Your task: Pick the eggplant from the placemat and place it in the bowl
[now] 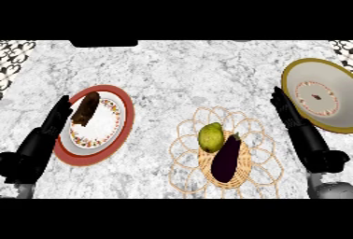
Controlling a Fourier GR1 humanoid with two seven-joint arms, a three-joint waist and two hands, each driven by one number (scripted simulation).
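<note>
The dark purple eggplant [227, 159] is being left on the woven wicker placemat [258, 140], well apart from the straight, empty fingers [283, 106] of both hands.

Kitchen: marble counter [179, 74], plate [103, 126], placemat [258, 161]

- The counter [200, 70] has a marble top, white and grey, with darker veins that run across it.
- It fills nearly the whole view.
- In the upper left corner there is a patterned surface [14, 58], black and white, like small flowers or hearts.
- The same pattern shows in the upper right corner [342, 46].
- The light is even, with soft shadows.
</note>
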